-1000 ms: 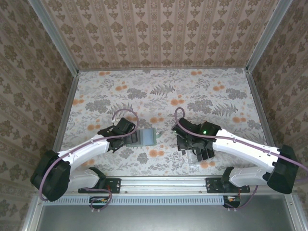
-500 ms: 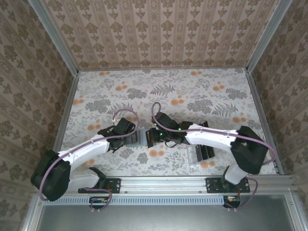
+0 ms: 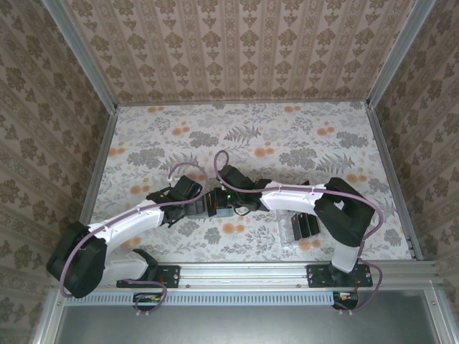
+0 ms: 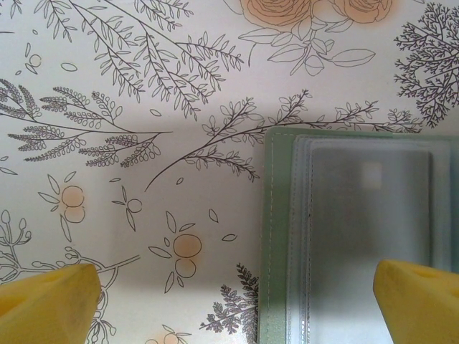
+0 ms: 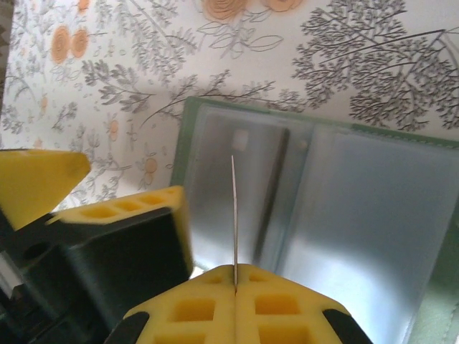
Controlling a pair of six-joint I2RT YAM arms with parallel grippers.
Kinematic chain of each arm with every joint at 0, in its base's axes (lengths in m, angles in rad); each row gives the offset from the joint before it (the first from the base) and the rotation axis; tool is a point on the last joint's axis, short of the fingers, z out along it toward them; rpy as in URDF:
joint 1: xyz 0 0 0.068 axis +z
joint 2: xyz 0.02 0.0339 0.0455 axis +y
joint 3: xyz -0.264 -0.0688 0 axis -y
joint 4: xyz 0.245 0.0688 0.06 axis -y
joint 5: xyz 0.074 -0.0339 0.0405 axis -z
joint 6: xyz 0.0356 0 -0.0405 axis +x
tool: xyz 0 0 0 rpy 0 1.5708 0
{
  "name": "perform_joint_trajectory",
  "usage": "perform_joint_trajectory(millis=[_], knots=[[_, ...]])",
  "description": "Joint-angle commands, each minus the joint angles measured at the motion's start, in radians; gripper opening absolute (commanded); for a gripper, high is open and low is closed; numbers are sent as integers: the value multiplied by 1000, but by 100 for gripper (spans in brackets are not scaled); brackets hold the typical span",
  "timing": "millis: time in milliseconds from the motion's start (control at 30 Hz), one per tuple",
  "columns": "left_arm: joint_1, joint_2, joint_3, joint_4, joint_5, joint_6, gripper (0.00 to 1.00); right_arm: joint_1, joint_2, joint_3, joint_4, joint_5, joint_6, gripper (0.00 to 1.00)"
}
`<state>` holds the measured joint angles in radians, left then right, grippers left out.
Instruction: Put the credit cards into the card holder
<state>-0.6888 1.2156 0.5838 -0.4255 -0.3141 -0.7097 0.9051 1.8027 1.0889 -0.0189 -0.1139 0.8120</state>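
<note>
The card holder [image 4: 281,236] lies open on the flowered table, sage-green rim round a grey-blue inside [image 5: 358,208]. My left gripper [image 4: 233,304] is open, its yellow fingertips [image 4: 46,301] set wide either side of the holder's left edge. My right gripper [image 5: 235,276] is shut on one credit card [image 5: 234,215]. The card appears edge-on and stands upright above the holder's left pocket. In the top view the left gripper [image 3: 199,206] and the right gripper [image 3: 222,202] meet over the holder. More black credit cards [image 3: 306,225] stand in a rack.
The clear slotted rack [image 3: 290,233] stands near the front edge at the right. The left gripper's yellow fingers [image 5: 39,183] sit close to the left of the held card. Patterned walls close in the table on three sides.
The right arm has swung left from the rack to the card holder, carrying a card. The left gripper has stayed open at the holder.
</note>
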Motion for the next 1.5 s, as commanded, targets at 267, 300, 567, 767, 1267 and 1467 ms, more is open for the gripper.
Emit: perform_joint_trajectory(millis=[267,300,567,767,1267,1467], knots=[[0,11,2,-12,-8,25,100,-59,32,-79,62,-37,15,0],[0,14,5,-10,-7,29,100,-63,35,-81,62,-39,14,0],[-19,61,36,9,4,64,100,-77,45,-97,67,-44,13,0],[-26,118,45,3,-11,55,100,-80,45,-113,76,-44,16,0],[-20,70,-8,-83,-80,-43,100,-97,61,-146,146,-75,43,0],[-20,67,-17,-94,-85,-53,100,-106,51,-151,248,-137,67,0]])
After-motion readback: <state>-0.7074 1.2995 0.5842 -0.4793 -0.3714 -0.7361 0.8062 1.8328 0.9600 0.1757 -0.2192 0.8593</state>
